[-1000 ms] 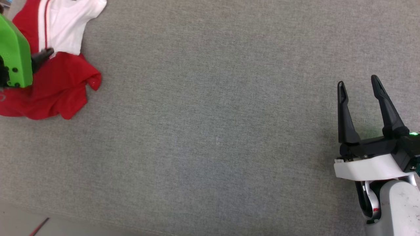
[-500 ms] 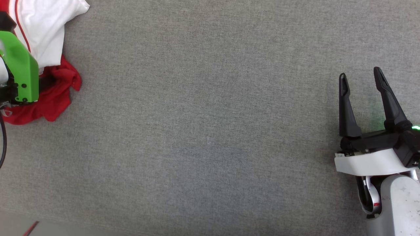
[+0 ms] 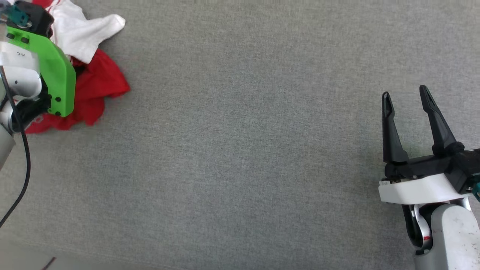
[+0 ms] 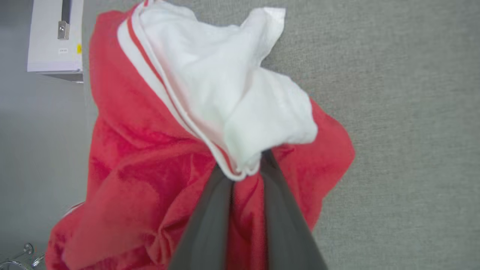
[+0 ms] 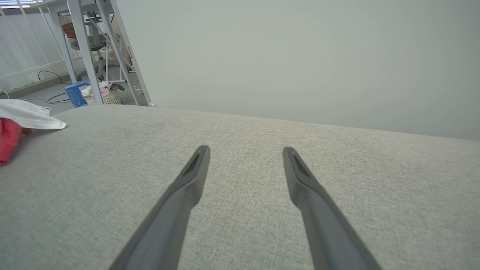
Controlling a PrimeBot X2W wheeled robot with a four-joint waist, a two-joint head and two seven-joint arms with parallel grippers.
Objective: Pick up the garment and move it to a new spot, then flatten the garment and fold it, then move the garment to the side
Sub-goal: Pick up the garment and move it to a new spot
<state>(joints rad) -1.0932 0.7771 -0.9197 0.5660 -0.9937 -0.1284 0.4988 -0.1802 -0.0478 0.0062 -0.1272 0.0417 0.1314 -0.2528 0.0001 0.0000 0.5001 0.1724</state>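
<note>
So the red jersey-style T-shirt with white sleeves (image 3: pixel 101 80) sits bunched up way over at about 10 o'clock in the head view, at the far left end of the grey fabric-covered desk (image 3: pixel 240 150). The left claw (image 4: pixel 245 168) has its fingers pinched together on a fold where the white sleeve meets the striped trim, with red cloth wadded between and under them. The arm's green wrist housing (image 3: pixel 56 75) hangs over the heap. The right claw (image 3: pixel 405 95) is parked at 4 o'clock, spread wide with nothing in it, well apart from the shirt.

What worries me: that bite looks like just a thin bit of hem, so I'd guess a quick lift or drag could pull the fabric right out. The shirt is also a crumpled lump, so it may snag on itself and land even messier. And the left wrist view shows floor just beside the heap, so a dropped shirt could slide off the desk.
</note>
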